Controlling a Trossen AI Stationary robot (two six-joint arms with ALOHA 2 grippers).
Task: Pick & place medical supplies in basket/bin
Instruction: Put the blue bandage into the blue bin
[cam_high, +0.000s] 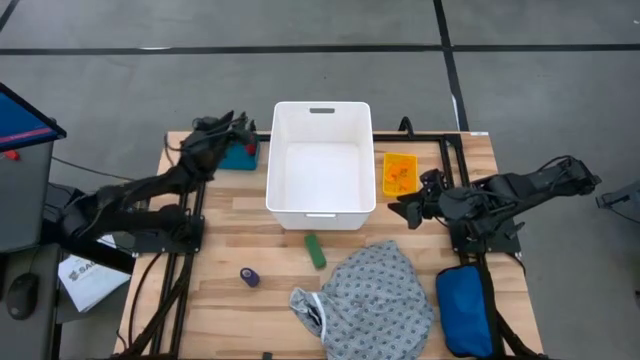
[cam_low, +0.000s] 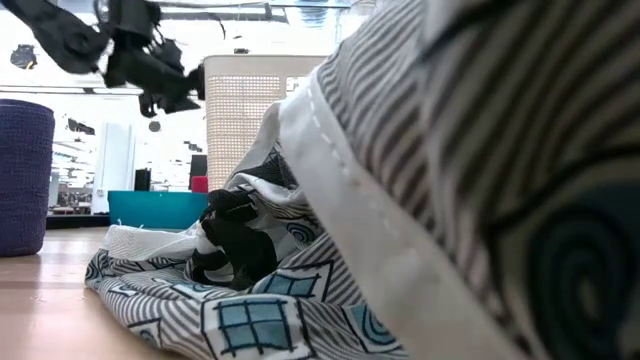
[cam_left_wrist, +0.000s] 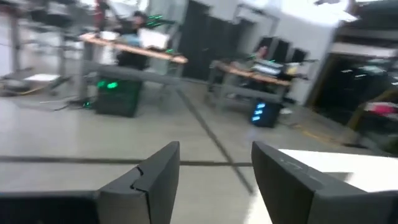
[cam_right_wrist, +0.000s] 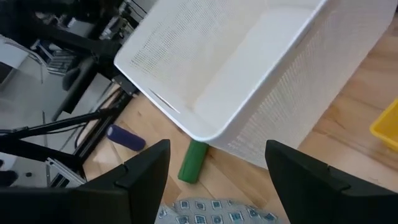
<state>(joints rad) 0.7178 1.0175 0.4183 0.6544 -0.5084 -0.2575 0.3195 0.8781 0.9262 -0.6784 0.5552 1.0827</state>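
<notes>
Your white bin (cam_high: 320, 160) stands open on top; the gown (cam_high: 380, 295) crowds the near tabletop (cam_high: 230, 215).

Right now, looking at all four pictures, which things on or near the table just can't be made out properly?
- Yellow tray, high view: its orange contents are too small to identify.
- Teal object, high view: the left arm covers most of it.
- Low view: the patterned gown fills the frame, hiding most of the white basket.
- Left wrist view: blurred room; the table is unseen past the fingers.
</notes>
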